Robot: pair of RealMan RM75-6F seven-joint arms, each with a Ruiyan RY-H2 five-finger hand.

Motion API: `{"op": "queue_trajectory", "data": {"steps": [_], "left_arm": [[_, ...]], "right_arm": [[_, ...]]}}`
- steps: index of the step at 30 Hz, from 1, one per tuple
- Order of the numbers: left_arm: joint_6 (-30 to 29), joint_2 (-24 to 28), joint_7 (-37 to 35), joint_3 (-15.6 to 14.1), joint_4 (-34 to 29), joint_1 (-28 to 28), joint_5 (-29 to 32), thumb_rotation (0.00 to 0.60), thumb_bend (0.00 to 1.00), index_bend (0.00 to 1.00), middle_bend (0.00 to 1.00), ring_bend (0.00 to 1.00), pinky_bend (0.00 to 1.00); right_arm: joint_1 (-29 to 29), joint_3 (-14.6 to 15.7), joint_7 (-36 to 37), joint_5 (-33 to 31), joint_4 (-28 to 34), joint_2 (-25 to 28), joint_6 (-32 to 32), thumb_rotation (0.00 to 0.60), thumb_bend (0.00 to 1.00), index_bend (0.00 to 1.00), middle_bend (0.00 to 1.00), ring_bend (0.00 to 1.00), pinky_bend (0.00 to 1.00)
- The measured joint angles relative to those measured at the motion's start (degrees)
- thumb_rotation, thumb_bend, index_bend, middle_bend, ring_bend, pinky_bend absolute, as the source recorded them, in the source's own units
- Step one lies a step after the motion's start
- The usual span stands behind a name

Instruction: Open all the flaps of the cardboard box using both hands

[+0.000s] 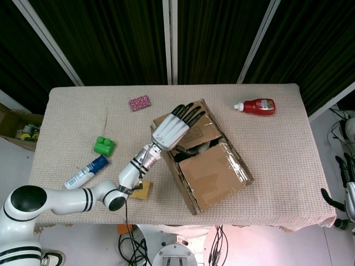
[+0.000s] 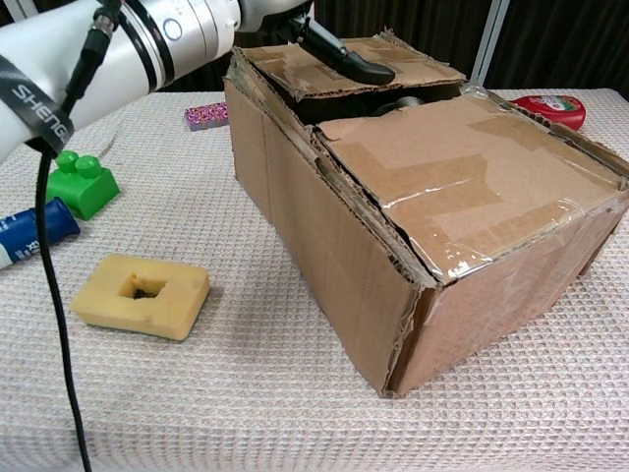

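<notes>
The cardboard box (image 1: 213, 177) sits slantwise mid-table, seen from close up in the chest view (image 2: 324, 226). Its taped near flap (image 2: 472, 167) lies flat and closed. The far flap (image 2: 403, 61) is also down, with a dark gap (image 1: 191, 151) between the two. My left hand (image 1: 172, 128) hovers flat over the far flap with fingers spread, holding nothing; one dark finger (image 2: 346, 59) lies on that flap in the chest view. My right hand (image 1: 345, 169) shows only at the right edge, off the table, fingers apart and empty.
A red bottle (image 1: 256, 106) lies at the back right. A pink pack (image 1: 140, 102) is behind the box. Left of the box are a green brick (image 1: 104, 146), a blue-and-white tube (image 1: 86, 172) and a yellow sponge (image 2: 142, 293).
</notes>
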State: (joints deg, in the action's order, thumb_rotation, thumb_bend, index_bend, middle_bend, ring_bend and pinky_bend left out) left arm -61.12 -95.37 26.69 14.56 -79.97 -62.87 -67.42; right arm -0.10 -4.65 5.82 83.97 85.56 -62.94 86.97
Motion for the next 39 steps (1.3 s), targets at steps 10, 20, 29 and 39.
{"op": "queue_trajectory", "data": {"steps": [10, 20, 29, 39], "left_arm": [[0.86, -2.72, 2.27, -0.90, 2.52, -0.18, -1.32, 0.338, 0.08, 0.00, 0.01, 0.04, 0.16], [-0.04, -3.52, 4.44, -0.35, 2.78, 0.37, -1.76, 0.485, 0.31, 0.00, 0.00, 0.04, 0.16], [-2.40, -2.85, 9.18, 0.05, 0.90, 0.88, -2.93, 0.600, 0.41, 0.00, 0.00, 0.04, 0.15], [-6.69, -2.05, 11.86, 3.46, -0.82, 1.15, -4.22, 0.600, 0.41, 0.00, 0.00, 0.04, 0.16]], "right_arm": [[0.32, -0.13, 1.20, -0.81, -1.23, -0.42, -1.04, 0.600, 0.22, 0.00, 0.00, 0.00, 0.00], [0.38, -0.12, 2.05, -1.18, -2.15, -0.68, -1.46, 0.600, 0.23, 0.00, 0.00, 0.00, 0.00], [0.57, -0.04, 1.25, -0.80, -1.56, -0.85, -1.36, 0.600, 0.24, 0.00, 0.00, 0.00, 0.00], [0.65, -0.04, 0.37, -0.80, -0.73, -0.60, -1.33, 0.600, 0.24, 0.00, 0.00, 0.00, 0.00]]}}
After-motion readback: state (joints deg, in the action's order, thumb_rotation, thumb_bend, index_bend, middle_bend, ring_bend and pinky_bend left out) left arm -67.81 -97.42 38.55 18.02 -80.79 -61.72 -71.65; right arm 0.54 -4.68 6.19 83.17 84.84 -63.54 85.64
